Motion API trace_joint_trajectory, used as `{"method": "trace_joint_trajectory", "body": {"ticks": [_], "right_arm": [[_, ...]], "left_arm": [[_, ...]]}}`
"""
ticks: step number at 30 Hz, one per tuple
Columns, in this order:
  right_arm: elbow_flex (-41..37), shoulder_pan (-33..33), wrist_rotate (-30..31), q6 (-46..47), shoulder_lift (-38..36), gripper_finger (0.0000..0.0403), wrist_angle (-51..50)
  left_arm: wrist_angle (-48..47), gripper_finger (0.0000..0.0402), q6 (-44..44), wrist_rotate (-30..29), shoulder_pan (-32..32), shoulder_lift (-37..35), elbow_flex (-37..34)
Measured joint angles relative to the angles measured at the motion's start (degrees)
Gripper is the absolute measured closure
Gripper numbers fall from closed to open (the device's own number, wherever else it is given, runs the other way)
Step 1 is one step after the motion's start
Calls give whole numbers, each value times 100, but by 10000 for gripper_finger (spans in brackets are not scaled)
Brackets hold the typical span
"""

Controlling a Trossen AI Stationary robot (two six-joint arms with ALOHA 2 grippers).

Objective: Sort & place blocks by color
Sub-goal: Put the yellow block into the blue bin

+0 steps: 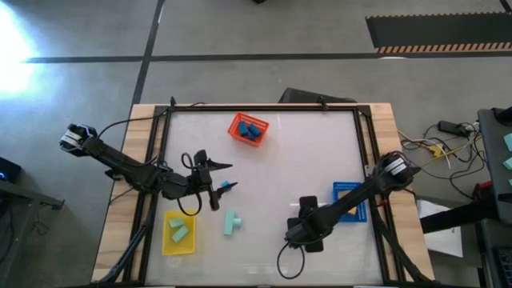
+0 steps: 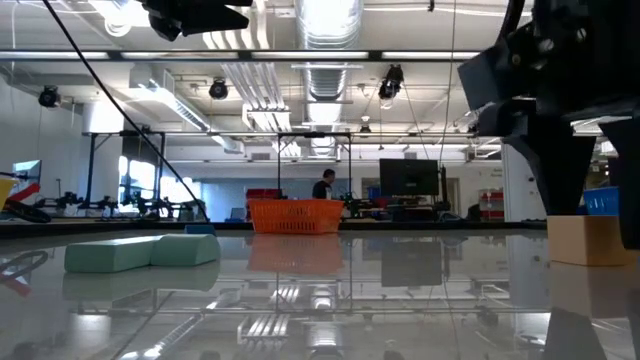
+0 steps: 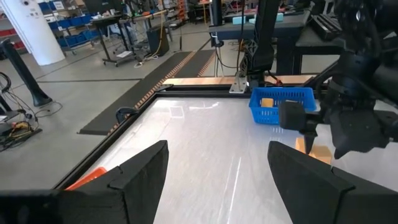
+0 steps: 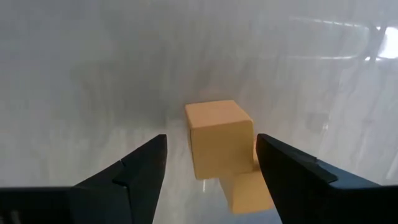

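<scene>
An orange cube (image 4: pixel 221 146) rests flat on the table. My right gripper (image 4: pixel 211 138) points down over it, open, one finger on either side and neither touching. In the low view the cube (image 2: pixel 585 240) sits below that gripper (image 2: pixel 560 170). The high view hides the cube under my right gripper (image 1: pixel 298 228). My left gripper (image 1: pixel 218 182) hovers open at the table's left, above a small blue block (image 1: pixel 226 188). A mint green block (image 1: pixel 232 222) lies on the table near the front.
An orange tray (image 1: pixel 248 128) with blue blocks stands at the far side. A yellow tray (image 1: pixel 179 232) with green blocks is at the near left. A blue tray (image 1: pixel 350 200) holding an orange block is at the right, beside my right arm.
</scene>
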Motion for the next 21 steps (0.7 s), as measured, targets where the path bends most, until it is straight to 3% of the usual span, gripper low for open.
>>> {"method": "trace_joint_trajectory", "body": {"ticks": [6,14,21], "right_arm": [[1,-2,2,-34,65,192,53],[2,-44,0,-10,27,278,148],[56,-101,-55,87,-13,283,137]], "left_arm": [[-2,142,-2,-1,0,0,0],[0,142,-2,-1,2,0,-4],[1,142,-4,-1,1,0,-7]]}}
